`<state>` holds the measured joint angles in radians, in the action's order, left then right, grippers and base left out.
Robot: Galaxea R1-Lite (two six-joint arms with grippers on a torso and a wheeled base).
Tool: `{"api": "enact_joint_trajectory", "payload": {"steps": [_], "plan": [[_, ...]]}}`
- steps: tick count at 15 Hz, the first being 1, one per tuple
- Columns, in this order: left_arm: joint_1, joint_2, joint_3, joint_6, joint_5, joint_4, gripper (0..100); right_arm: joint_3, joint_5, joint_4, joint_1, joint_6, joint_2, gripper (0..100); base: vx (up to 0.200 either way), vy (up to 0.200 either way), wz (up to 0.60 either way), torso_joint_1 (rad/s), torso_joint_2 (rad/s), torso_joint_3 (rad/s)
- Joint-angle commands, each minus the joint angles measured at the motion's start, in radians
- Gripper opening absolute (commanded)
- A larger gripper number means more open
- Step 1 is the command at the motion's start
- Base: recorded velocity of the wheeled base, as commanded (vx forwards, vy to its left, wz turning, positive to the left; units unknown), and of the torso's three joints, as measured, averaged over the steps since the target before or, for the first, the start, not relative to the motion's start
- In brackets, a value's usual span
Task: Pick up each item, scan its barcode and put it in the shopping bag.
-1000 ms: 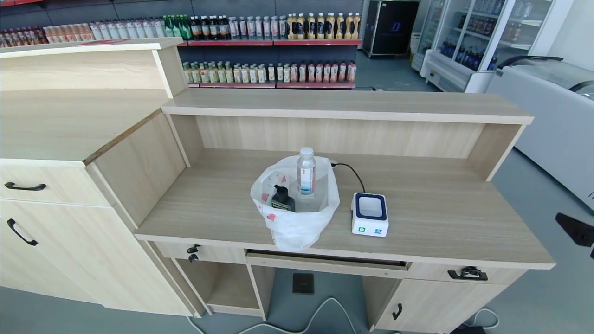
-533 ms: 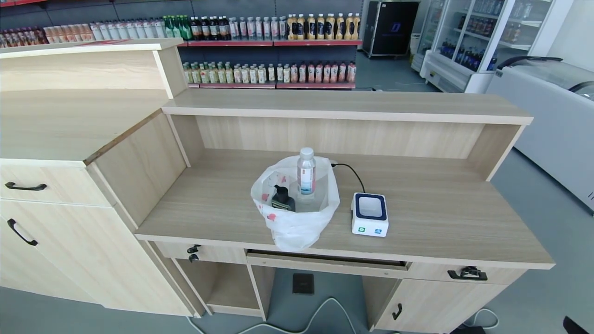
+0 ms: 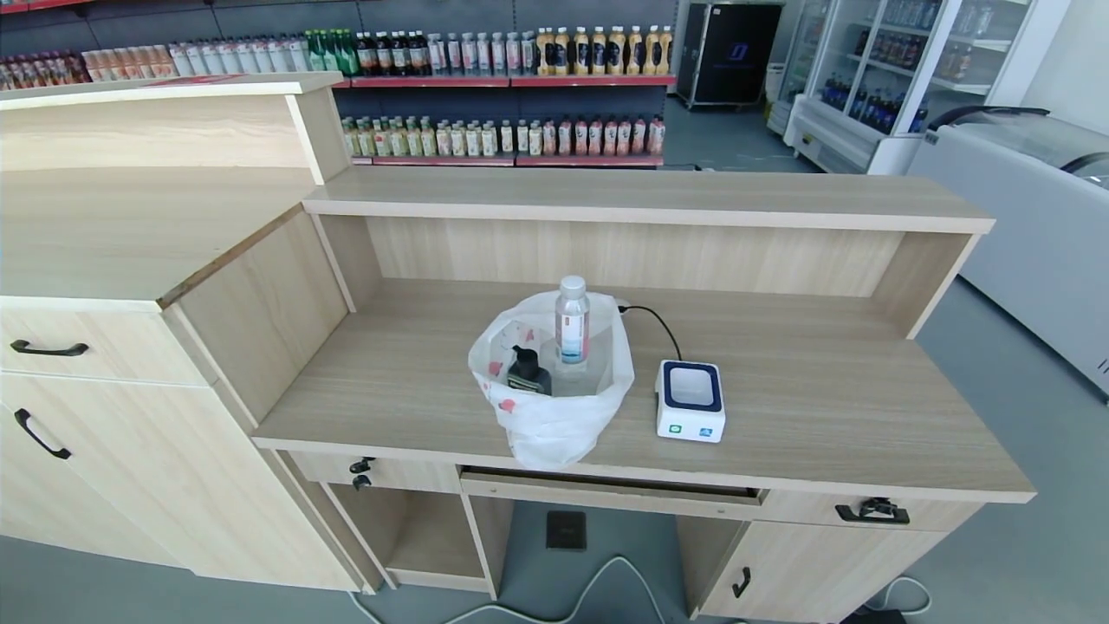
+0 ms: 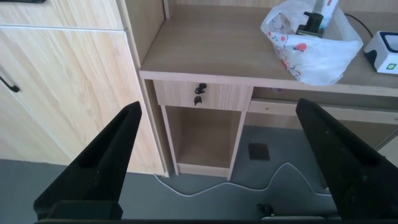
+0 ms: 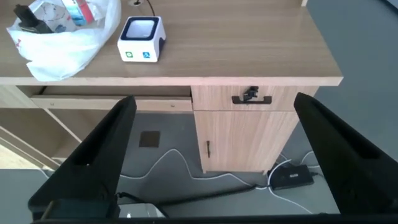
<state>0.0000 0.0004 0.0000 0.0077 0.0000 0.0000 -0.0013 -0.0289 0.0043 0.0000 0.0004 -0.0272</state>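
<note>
The right gripper (image 5: 214,98) has dropped away from the counter's (image 3: 823,390) right end. It and the left gripper (image 4: 219,102) gape wide, empty. The bottle (image 3: 572,325) sits in the bag (image 3: 554,420), so the job is likely finished.

White shopping bag (image 3: 554,429) holds 1 upright clear bottle (image 3: 572,322) and, seemingly, 1 black bottle (image 3: 528,375); scanner (image 3: 690,400) just beside.

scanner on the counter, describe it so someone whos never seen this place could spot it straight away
On the lower surface of the light wooden counter, find the white shopping bag. The scanner sits just right of it: the only small white box, with a dark-framed window on top and a black cable running off behind.
</note>
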Motion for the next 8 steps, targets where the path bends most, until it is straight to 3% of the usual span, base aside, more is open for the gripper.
{"api": "enact_joint_trajectory", "payload": {"steps": [1, 8], "plan": [[0.000, 0.000, 0.000, 0.000, 0.000, 0.000, 100, 0.000, 0.000, 0.000, 0.003, 0.000, 0.024, 100, 0.000, 0.000, 0.00, 0.000, 0.00, 0.000], [0.000, 0.000, 0.000, 0.000, 0.000, 0.000, 100, 0.000, 0.000, 0.000, 0.003, -0.014, 0.024, 100, 0.000, 0.000, 0.00, 0.000, 0.00, 0.000]]}}
